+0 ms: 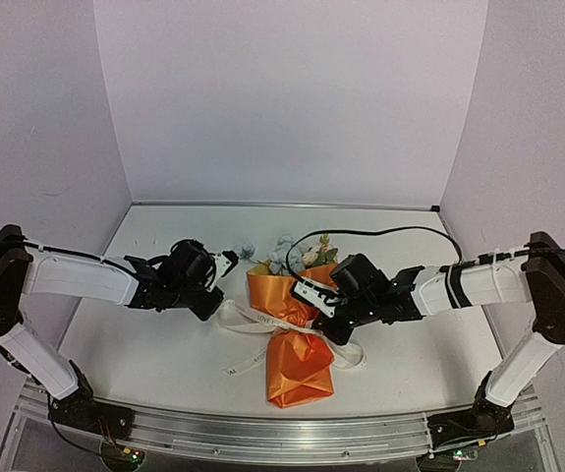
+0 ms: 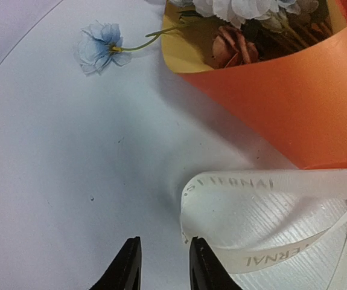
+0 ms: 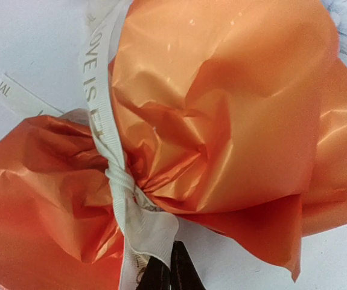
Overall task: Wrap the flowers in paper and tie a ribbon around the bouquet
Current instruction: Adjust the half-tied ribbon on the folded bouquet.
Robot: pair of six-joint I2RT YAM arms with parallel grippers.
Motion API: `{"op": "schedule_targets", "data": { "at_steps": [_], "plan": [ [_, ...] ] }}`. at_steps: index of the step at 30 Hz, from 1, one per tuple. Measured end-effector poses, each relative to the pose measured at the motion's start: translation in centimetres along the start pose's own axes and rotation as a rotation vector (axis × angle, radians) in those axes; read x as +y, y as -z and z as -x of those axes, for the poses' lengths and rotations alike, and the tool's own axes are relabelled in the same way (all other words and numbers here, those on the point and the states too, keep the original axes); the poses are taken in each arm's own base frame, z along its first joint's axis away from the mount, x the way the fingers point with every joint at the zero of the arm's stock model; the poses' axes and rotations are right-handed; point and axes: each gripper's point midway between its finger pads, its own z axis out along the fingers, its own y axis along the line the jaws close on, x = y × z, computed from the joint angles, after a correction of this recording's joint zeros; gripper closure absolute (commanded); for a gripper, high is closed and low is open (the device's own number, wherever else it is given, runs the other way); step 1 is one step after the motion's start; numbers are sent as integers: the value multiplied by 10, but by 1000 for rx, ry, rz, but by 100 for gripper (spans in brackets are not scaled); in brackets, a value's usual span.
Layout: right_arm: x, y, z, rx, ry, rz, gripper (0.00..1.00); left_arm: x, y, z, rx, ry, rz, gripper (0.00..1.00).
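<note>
The table [image 1: 140,339] is bare along its far strip and at both outer sides, leaving room to pass. The bouquet [image 1: 300,339] fills the middle, and its ribbon [image 1: 241,322] loops out to the left. A stray blue bloom [image 2: 101,48] lies beside the cone's mouth. The left fingers [image 2: 128,269] stand over bare table, with the ribbon loop just beside them.

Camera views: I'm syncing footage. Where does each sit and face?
Top external: above, behind the bases, looking down at the table; both arms show.
Left wrist: behind the left gripper, fingertips parted, facing looped ribbon and flowers.
Right wrist: behind the right gripper, fingertips shut, facing the pinched paper.
Shared: ribbon and paper, in all three.
</note>
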Motion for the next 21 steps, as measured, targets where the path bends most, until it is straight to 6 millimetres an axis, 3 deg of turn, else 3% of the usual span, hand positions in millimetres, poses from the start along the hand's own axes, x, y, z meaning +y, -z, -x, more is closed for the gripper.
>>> {"op": "schedule_targets", "data": {
  "at_steps": [7, 13, 17, 21],
  "plan": [
    [-12, 4, -7, 56, -101, -72, 100, -34, 25, 32, -65, 65, -131, 58],
    [-13, 4, -14, 80, -186, -88, 100, -101, 53, 69, -171, 9, -300, 58],
    [-13, 4, -16, 82, -244, -90, 100, -144, 48, 81, -178, -48, -382, 58],
    [-12, 4, -17, 83, -282, -90, 100, -170, 33, 76, -141, -86, -424, 60]
  ]
}}
